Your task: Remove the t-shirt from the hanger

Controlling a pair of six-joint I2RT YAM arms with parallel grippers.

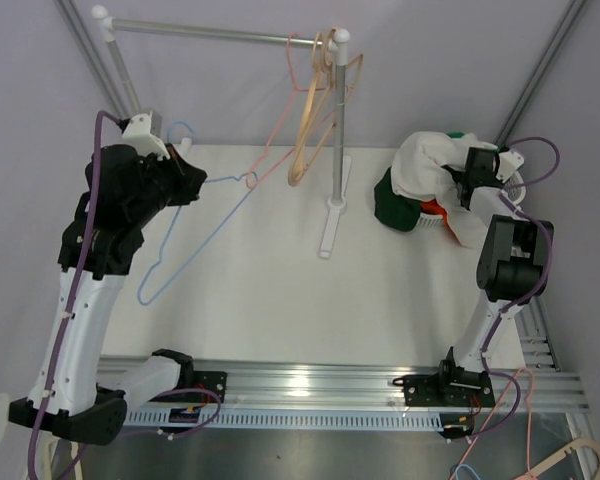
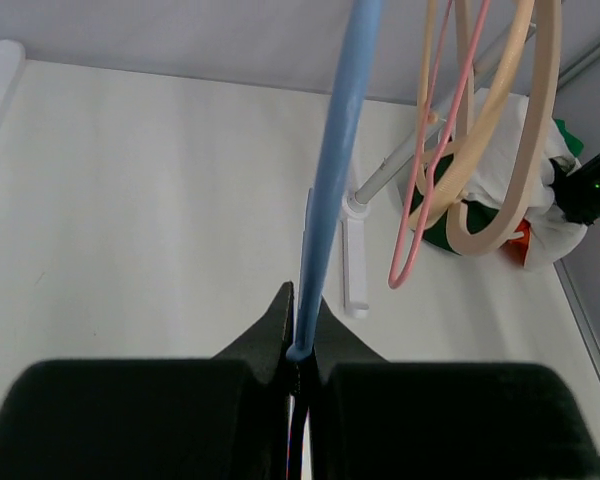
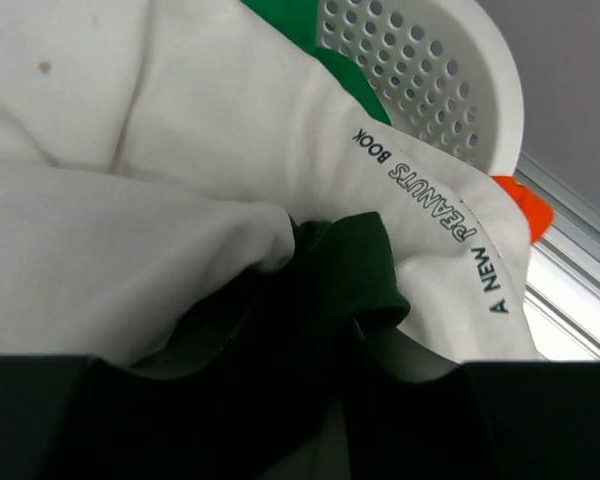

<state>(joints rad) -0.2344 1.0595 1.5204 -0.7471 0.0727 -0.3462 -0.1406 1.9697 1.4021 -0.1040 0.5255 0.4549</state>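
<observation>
The white worktop (image 1: 280, 290) is occupied along its far edge by a clothes rack (image 1: 210, 33). From its rail a wooden hanger (image 2: 540, 130) and a pink hanger (image 2: 396, 278) are hung near the right post. The t-shirt (image 1: 420, 165), white with black lettering, is carried by no hanger. It is heaped over a white perforated basket (image 3: 430, 60) at the worktop's right edge, with a green garment (image 1: 390, 210) bunched under it. The right gripper (image 1: 472, 180) is pressed into that pile, and its fingers are buried in cloth, with green cloth between them, but whether anything is grasped cannot be told. A bare blue hanger (image 2: 335, 180) is clamped in the left gripper (image 2: 300, 320) near the far-left corner.
</observation>
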